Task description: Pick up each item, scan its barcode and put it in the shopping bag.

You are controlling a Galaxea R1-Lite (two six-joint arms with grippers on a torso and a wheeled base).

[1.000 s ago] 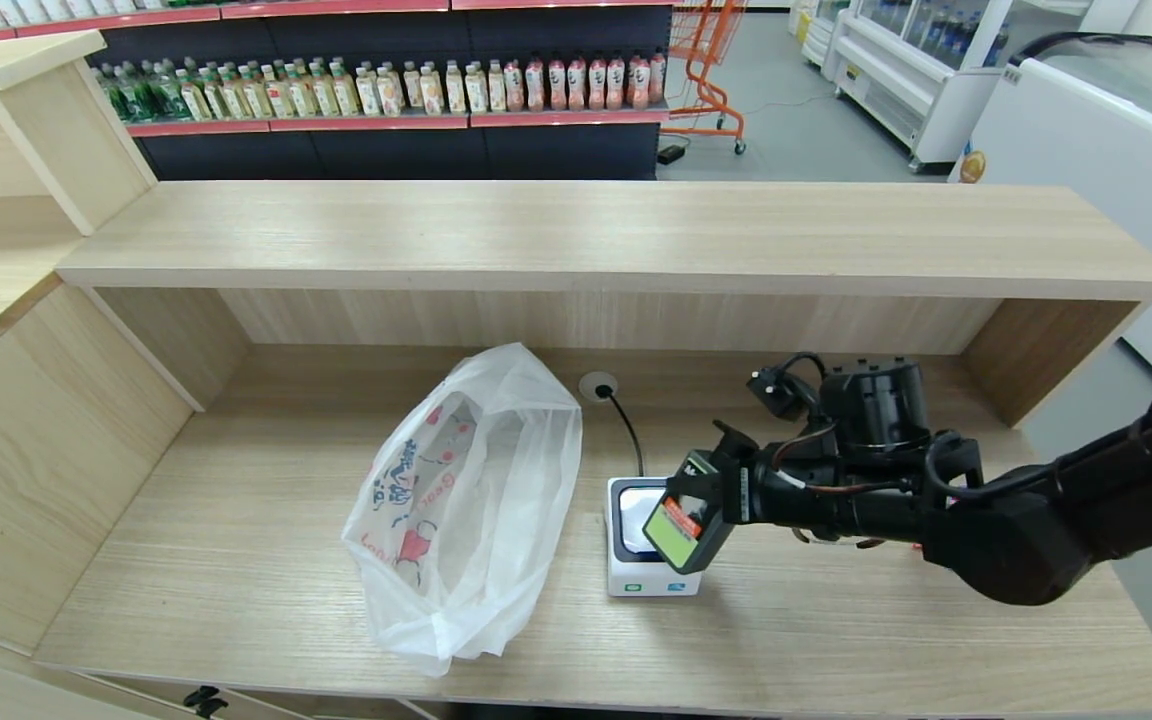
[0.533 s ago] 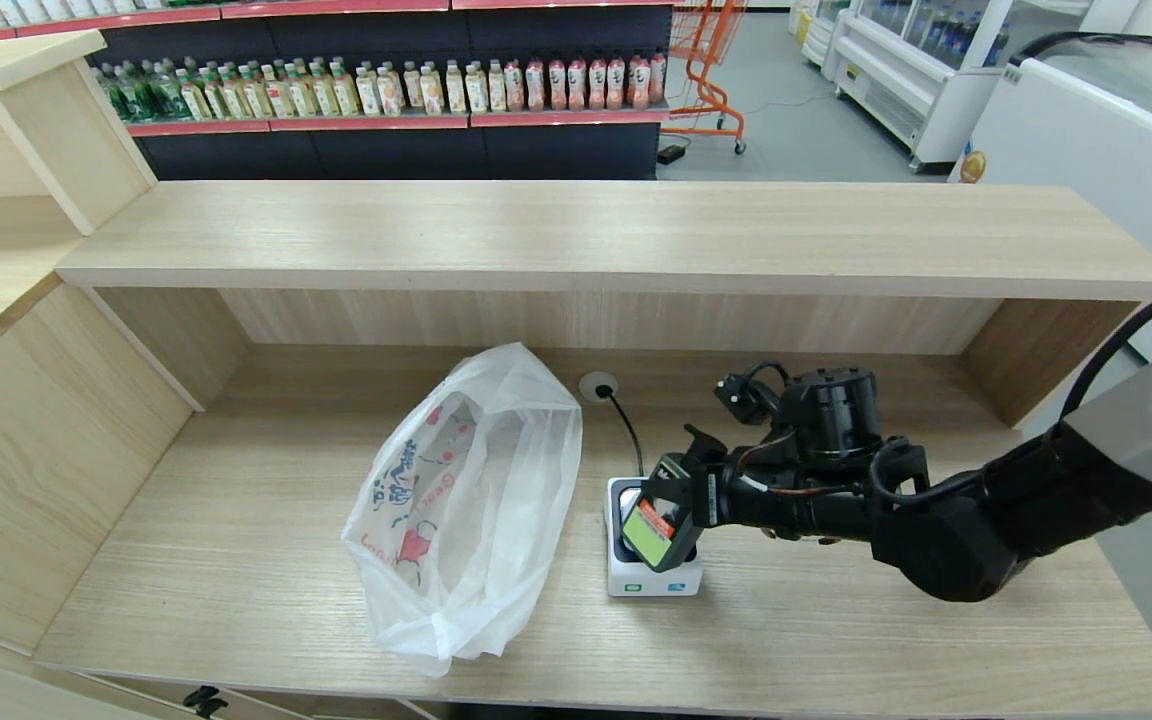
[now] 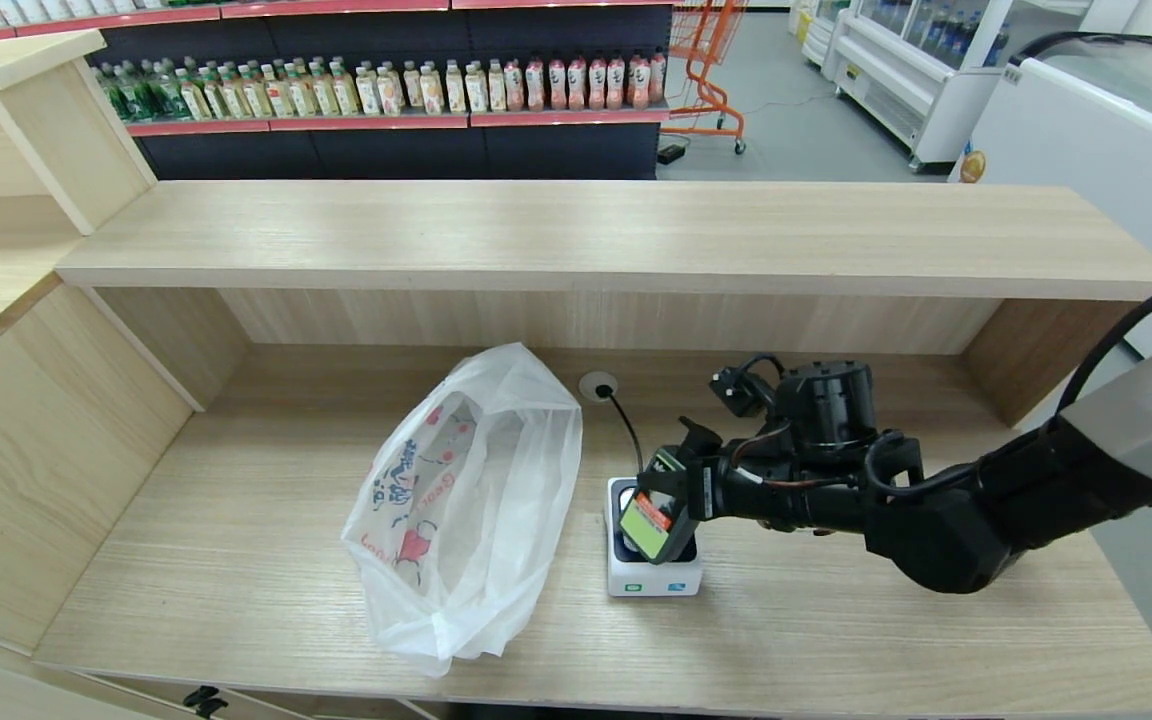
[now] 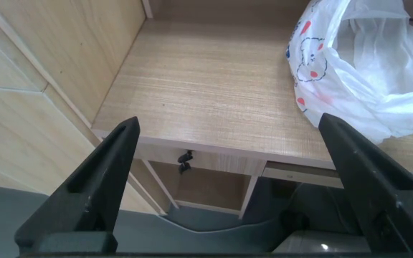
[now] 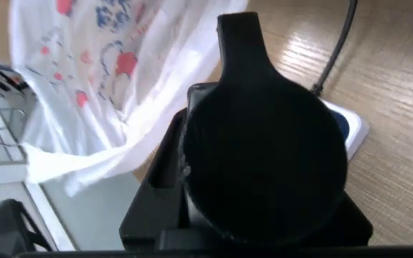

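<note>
My right gripper [image 3: 674, 497] is shut on a small dark item [image 3: 648, 525] with a green and red label, holding it tilted just above the white barcode scanner [image 3: 654, 578]. In the right wrist view the item [image 5: 264, 161] is a dark round shape, with the scanner [image 5: 351, 126] right behind it. The white shopping bag [image 3: 466, 500] with red and blue print lies on the counter left of the scanner, its mouth toward the back. My left gripper [image 4: 228, 190] is open, raised well above the counter's near edge, with the bag [image 4: 364, 64] beyond it.
A black cable [image 3: 626, 425] runs from the scanner to a round grommet [image 3: 598, 385] at the back. The wooden counter [image 3: 236, 540] has a raised shelf [image 3: 596, 235] behind and side walls at both ends. A drawer handle [image 4: 185, 160] sits under the front edge.
My right arm has carried the item leftward, from the scanner's right side to directly over its window. The bag and the left gripper have stayed put.
</note>
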